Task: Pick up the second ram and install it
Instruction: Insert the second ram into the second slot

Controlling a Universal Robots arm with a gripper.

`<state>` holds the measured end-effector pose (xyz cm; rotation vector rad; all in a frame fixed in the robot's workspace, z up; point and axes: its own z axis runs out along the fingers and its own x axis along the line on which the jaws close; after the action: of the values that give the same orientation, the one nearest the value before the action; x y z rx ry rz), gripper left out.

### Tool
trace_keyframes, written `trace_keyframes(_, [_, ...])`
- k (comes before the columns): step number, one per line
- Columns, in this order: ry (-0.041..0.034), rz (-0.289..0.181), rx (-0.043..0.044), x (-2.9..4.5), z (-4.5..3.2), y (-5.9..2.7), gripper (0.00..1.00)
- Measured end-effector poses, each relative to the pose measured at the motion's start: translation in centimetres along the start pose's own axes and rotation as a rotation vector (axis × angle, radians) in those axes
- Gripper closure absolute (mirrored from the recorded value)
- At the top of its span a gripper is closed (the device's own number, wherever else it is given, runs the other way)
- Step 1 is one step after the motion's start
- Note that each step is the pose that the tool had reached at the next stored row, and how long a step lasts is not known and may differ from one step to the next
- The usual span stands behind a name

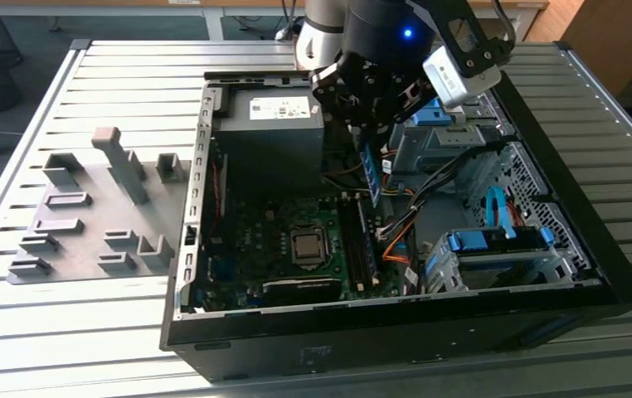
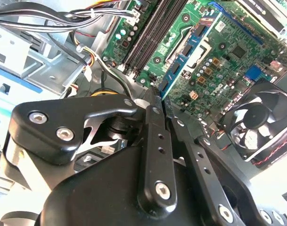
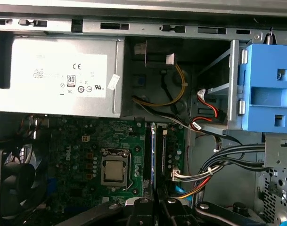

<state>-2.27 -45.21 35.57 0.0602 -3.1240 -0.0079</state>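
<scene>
The second ram [image 1: 374, 172] hangs upright as a thin blue-green strip inside the open computer case [image 1: 200, 249], and my gripper [image 1: 367, 137] is shut on its upper edge. In the first wrist view I see the ram [image 3: 155, 155] edge-on, lined up along the black memory slots [image 3: 147, 157] on the motherboard, past my gripper [image 3: 155, 203]. In the exterior view it still hangs above the slots [image 1: 358, 245]. In the second wrist view the black fingers [image 2: 152, 127] are pressed together and point toward the slots [image 2: 148, 28].
A grey power supply [image 1: 277, 124] fills the far end of the case. The processor socket [image 1: 308, 246] lies beside the slots, and coloured cables [image 1: 405, 228] and blue drive cages [image 1: 493, 240] crowd the other side. Grey holder blocks [image 1: 106, 207] stand on the table at the exterior view's left.
</scene>
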Motion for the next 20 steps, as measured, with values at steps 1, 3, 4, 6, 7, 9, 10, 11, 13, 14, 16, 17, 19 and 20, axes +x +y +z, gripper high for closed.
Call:
trace_keyframes(1, [0.0, 0.0, 0.0, 0.0, 0.0, 0.0, 0.86])
trace_keyframes(3, [0.0, 0.0, -0.0001, 0.0, 0.0, 0.0, 0.86])
trace_keyframes(4, [0.0, 0.0, 0.0, 0.0, 0.0, 0.0, 0.86])
trace_keyframes(6, [-0.0002, 0.0, -0.0004, 0.0, 0.14, 0.0, 0.86])
trace_keyframes(7, [0.0, 0.0, -0.0002, 0.0, 0.2, 0.0, 0.86])
trace_keyframes(9, [0.0001, 0.0, 0.0003, 0.0, 0.27, 0.0, 0.86])
trace_keyframes(10, [0.0001, 0.0, 0.0007, 0.0, 0.29, -0.01, 0.86])
trace_keyframes(11, [0.0, 0.0, 0.0011, 0.0, 0.32, -0.02, 0.86])
trace_keyframes(13, [0.0, 0.0, 0.0013, 0.0, 0.42, -0.19, 0.86])
trace_keyframes(14, [-0.0001, 0.0, 0.0012, 0.0, 0.47, -0.24, 0.86])
trace_keyframes(16, [0.0, 0.0, 0.0014, 0.0, 0.69, -0.29, 0.86])
trace_keyframes(17, [0.0, 0.0, 0.0014, 0.0, 0.75, -0.29, 0.86])
trace_keyframes(19, [0.0, 0.0, 0.0013, 0.0, 0.88, -0.29, 0.86])
trace_keyframes(20, [0.0, 0.0, 0.0014, 0.0, 0.94, -0.29, 0.86])
